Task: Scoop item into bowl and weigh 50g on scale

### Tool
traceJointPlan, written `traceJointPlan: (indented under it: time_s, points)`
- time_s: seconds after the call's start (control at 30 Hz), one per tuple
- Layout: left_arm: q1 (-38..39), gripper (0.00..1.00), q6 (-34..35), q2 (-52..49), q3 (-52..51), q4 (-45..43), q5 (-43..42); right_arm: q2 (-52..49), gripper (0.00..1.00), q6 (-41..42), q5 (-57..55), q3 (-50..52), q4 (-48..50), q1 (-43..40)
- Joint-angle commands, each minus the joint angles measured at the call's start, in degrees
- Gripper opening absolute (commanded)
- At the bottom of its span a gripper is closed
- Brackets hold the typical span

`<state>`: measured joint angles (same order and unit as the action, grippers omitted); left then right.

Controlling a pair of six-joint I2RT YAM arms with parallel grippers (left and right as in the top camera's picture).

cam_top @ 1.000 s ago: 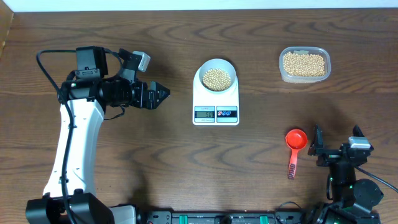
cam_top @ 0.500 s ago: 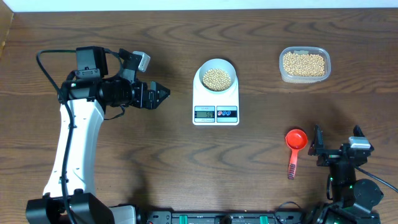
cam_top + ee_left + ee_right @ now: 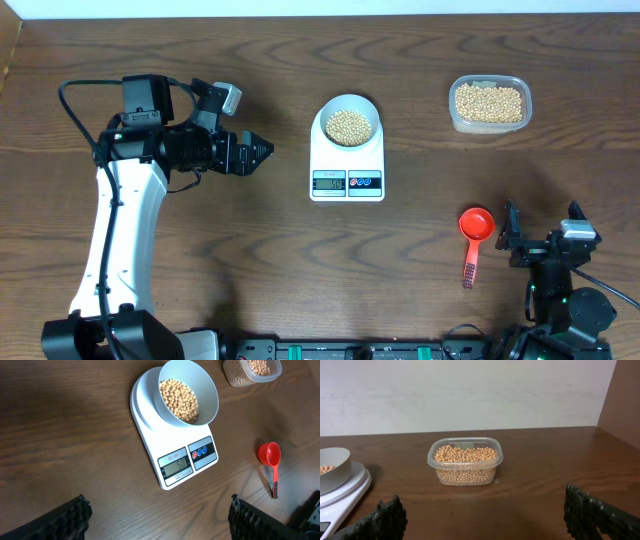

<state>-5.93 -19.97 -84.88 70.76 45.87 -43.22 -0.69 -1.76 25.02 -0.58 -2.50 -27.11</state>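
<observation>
**Confirm the reading; nothing touches the scale**

Left jaws: wide apart, holding nothing, hanging over bare table [image 3: 270,215] to the left of the scale [image 3: 150,445].
Right jaws: equally wide apart and empty, raised well above the table at the near right. The red scoop [image 3: 474,235] lies flat on the table just to their left, apparently not touching them.

The bowl [image 3: 207,385] sits on the far end of the scale's platform, part-filled with beans [image 3: 179,400]. The display [image 3: 178,464] looks to read 50, though the digits are small. The tub [image 3: 465,462] holding the other beans stands far right, well apart from the scale.

Judgement: the portion is at or near target, so this step is verification.
- Keep both arms clear of scale and bowl so no extra load registers.
- Let the digits settle, then read from the left wrist view.
- If short, the right jaws take the scoop by its handle and add a few beans at a time.
- If over, lift beans out rather than nudge the bowl.
</observation>
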Motion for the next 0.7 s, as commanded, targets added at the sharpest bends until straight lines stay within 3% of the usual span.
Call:
traceJointPlan:
  time_s: [0.0,0.67]
  points:
    - [-0.3,0.90,-1.0,1.0,0.7,0.0,-0.7,0.4,0.99,-0.7,-0.5,0.3,0.0,1.3]
    - [-0.3,0.90,-1.0,1.0,0.7,0.3,0.9,0.4,0.99,-0.7,-0.5,0.3,0.0,1.3]
